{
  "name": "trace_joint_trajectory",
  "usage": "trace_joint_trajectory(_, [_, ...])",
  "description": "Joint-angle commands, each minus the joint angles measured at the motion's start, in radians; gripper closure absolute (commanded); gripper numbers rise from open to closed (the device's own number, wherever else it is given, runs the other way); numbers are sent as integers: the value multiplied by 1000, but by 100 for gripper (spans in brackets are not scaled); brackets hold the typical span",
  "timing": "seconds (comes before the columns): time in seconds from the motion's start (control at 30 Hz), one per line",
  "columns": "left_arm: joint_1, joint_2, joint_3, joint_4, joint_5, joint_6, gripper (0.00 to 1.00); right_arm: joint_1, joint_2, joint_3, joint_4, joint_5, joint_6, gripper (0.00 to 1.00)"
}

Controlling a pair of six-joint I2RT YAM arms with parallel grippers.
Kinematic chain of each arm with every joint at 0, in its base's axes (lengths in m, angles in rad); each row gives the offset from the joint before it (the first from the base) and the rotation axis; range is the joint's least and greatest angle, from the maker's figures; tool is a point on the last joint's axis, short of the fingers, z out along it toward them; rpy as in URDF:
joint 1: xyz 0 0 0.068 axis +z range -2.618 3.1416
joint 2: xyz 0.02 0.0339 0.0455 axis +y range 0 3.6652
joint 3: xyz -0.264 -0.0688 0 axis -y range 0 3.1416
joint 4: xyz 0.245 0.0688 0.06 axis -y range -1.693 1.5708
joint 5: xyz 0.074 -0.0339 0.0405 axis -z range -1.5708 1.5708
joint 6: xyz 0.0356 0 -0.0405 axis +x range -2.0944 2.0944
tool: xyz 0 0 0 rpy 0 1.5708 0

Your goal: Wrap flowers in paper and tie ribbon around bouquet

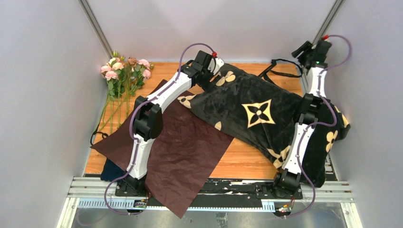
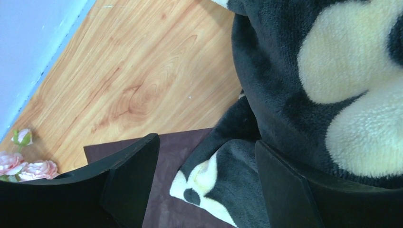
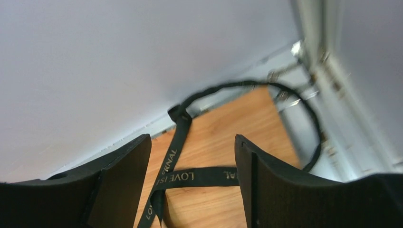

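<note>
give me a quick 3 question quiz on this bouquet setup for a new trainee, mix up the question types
1. Which claw's wrist camera shows the black ribbon with printed letters?
2. True or false: the pink roses are already wrapped in the burgundy paper.
3. What lies over the paper's far edge?
A. the ribbon
B. the black blanket with cream flowers
C. the roses

Key
1. The right claw, which is open with nothing between its fingers.
2. False. They lie unwrapped at the far left of the wooden table.
3. B
</note>
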Motion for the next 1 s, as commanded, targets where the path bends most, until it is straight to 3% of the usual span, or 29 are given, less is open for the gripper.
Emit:
trace_joint_trajectory(0.0, [1, -17, -1, -10, -49, 13, 18, 84, 90, -8, 68, 61, 227, 30])
trace_joint_trajectory(0.2, [31, 5, 8, -17, -94, 0, 18, 164, 213, 40, 82, 168, 357, 29])
trace_joint_trajectory(0.37, [48, 7, 8, -23, -111, -4, 18, 246, 227, 4, -18, 494, 336, 30])
trace_joint_trajectory(0.43, [59, 1, 6, -32, -107, -9, 18, 248, 234, -7, -19, 555, 344, 30])
trace_joint_trajectory(0.53, [71, -3, -5, -43, -124, 1, 18, 243, 269, 6, 64, 600, 364, 34])
trace_joint_trajectory(0.67, [82, -6, -10, -47, -136, 6, 18, 200, 305, 28, 327, 531, 460, 31])
trace_joint_trajectory(0.77, [89, -4, -8, -52, -140, 12, 18, 148, 288, -7, 378, 564, 607, 32])
trace_joint_trajectory(0.97, [90, 22, 33, -64, -140, 15, 18, 110, 357, 38, 432, 620, 739, 32])
